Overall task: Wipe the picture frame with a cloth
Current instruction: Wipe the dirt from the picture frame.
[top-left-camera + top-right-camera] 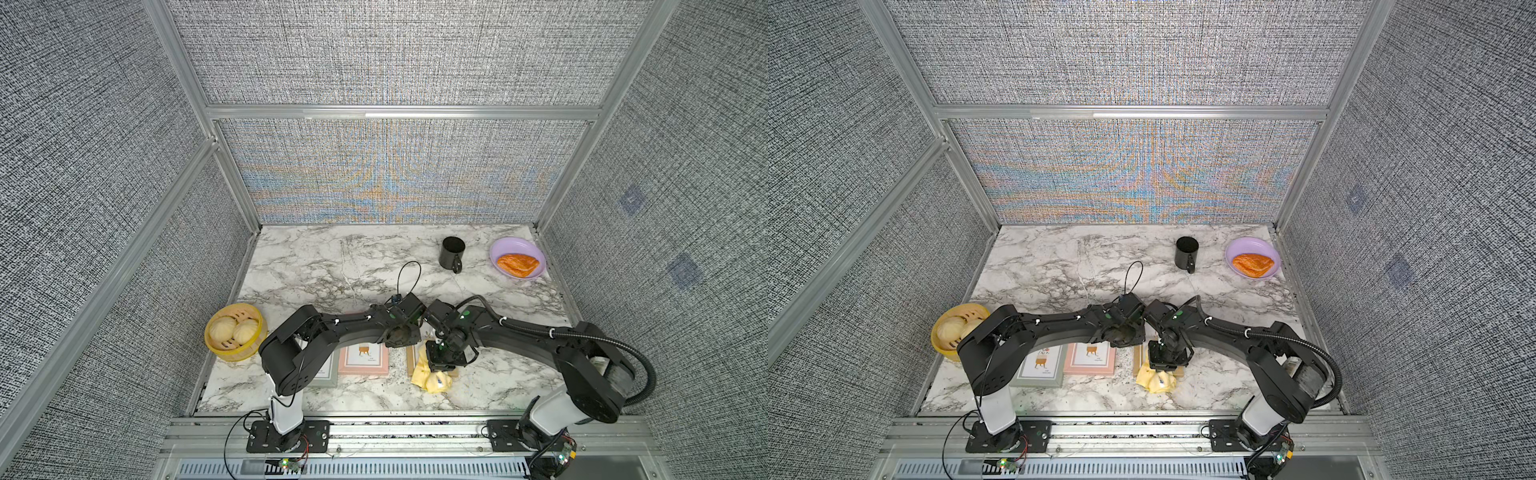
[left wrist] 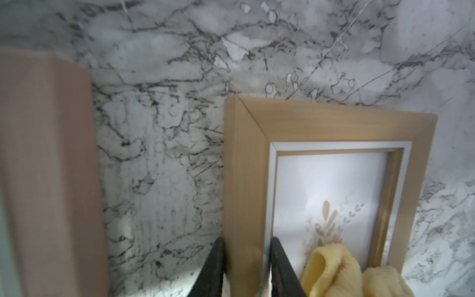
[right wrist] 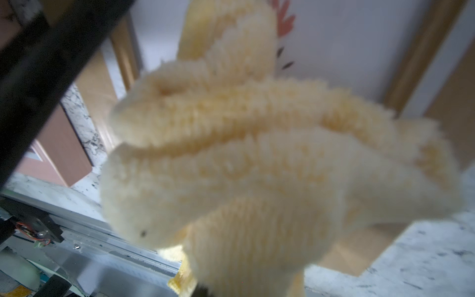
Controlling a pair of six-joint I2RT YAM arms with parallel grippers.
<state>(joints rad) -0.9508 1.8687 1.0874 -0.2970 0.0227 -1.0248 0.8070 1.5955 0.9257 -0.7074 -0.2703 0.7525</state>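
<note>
- The cloth [image 3: 257, 167] is shown pale yellow and fluffy, bunched into folds, draped over the wooden picture frame [image 2: 334, 123] near the worktop's [image 1: 332, 266] front edge.
- It is pinched by the right hand [image 1: 442, 359].
- The frame's side rail is pinched by the left hand [image 2: 248, 259].

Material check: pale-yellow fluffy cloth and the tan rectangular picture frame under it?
The pale-yellow cloth: soft microfibre-like fabric, matte; fuzzy pile, limp folds. The tan picture frame: light wood or wood-look laminate, satin; faint grain, mitred corner seam.
</note>
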